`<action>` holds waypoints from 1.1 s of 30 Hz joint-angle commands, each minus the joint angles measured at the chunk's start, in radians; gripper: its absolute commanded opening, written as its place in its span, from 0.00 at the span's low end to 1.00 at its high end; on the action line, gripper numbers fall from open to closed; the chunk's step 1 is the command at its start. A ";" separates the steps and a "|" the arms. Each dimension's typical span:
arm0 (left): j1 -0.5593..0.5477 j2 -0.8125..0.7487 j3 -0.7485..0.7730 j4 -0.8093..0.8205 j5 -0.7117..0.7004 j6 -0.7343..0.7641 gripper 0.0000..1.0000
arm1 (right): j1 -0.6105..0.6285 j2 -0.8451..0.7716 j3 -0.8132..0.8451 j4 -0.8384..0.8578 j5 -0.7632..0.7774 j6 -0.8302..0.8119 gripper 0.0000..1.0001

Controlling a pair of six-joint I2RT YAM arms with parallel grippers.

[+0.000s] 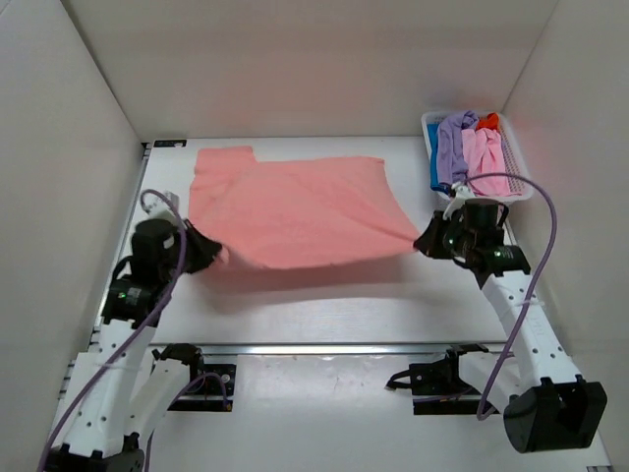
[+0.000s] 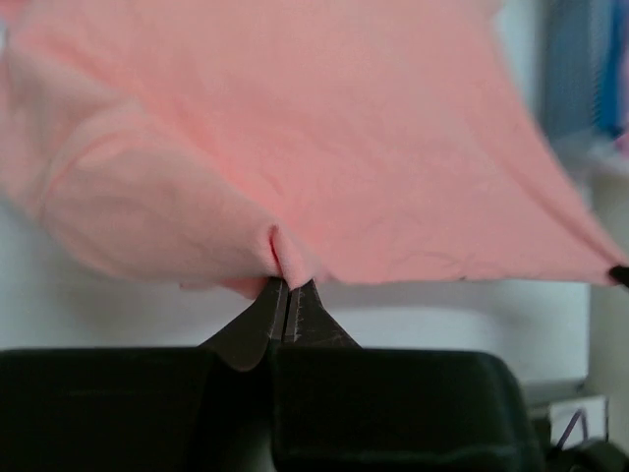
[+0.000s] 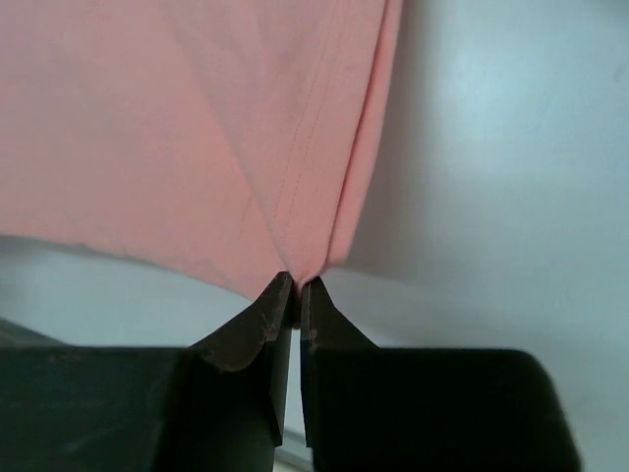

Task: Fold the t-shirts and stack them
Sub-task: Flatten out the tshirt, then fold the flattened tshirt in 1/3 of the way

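Observation:
A salmon-pink t-shirt [image 1: 295, 206] hangs stretched between my two grippers above the white table, its near edge lifted and its far part lying toward the back. My left gripper [image 1: 218, 253] is shut on the shirt's near left corner; the left wrist view shows the gripper [image 2: 286, 285] pinching that corner of the cloth [image 2: 295, 147]. My right gripper [image 1: 421, 240] is shut on the near right corner, and the right wrist view shows it [image 3: 297, 283] holding a fold of the cloth [image 3: 197, 128]. Lavender [image 1: 454, 138], light pink [image 1: 484, 152], blue [image 1: 434, 167] and orange-red [image 1: 488, 121] shirts lie bunched in the basket.
A white slotted basket [image 1: 518, 168] stands at the back right corner of the table, just behind my right arm. White walls [image 1: 79, 147] close in the table on the left, back and right. A metal rail [image 1: 324, 347] runs along the near edge.

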 commanded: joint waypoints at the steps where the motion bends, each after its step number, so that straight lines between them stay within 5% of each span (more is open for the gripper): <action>1: -0.033 -0.071 -0.195 -0.080 0.101 -0.079 0.00 | -0.016 -0.119 -0.125 -0.024 -0.032 0.055 0.00; 10: -0.047 -0.142 -0.335 -0.187 0.106 -0.099 0.00 | 0.023 -0.184 -0.264 -0.187 -0.021 0.099 0.00; 15: -0.061 -0.134 -0.352 -0.166 0.100 -0.095 0.00 | 0.041 -0.072 -0.244 -0.224 0.039 0.122 0.00; 22: -0.053 0.099 -0.180 -0.089 0.064 -0.021 0.00 | -0.165 -0.040 -0.239 -0.210 -0.022 0.076 0.00; 33: 0.000 0.378 -0.062 0.056 0.031 0.031 0.00 | -0.234 0.083 -0.193 -0.158 -0.036 0.052 0.00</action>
